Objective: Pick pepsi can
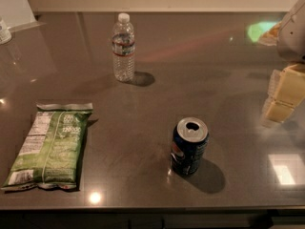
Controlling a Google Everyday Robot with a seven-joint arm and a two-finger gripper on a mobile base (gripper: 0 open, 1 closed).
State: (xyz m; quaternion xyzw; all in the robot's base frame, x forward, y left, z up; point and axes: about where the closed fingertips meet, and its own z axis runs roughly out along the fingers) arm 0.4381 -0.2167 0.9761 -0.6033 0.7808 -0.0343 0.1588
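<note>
The pepsi can [188,147] is a small dark blue can with a silver top and an open mouth. It stands upright on the dark grey table [143,128], near the front edge, right of centre. My gripper [284,97] shows at the right edge of the view, pale yellow under a white arm part. It hangs above the table, to the right of the can and farther back, well apart from it. It holds nothing that I can see.
A clear plastic water bottle [123,47] stands upright at the back, left of centre. A green snack bag [50,147] lies flat at the front left. A white object [4,30] sits at the far left edge. The table's front edge runs close below the can.
</note>
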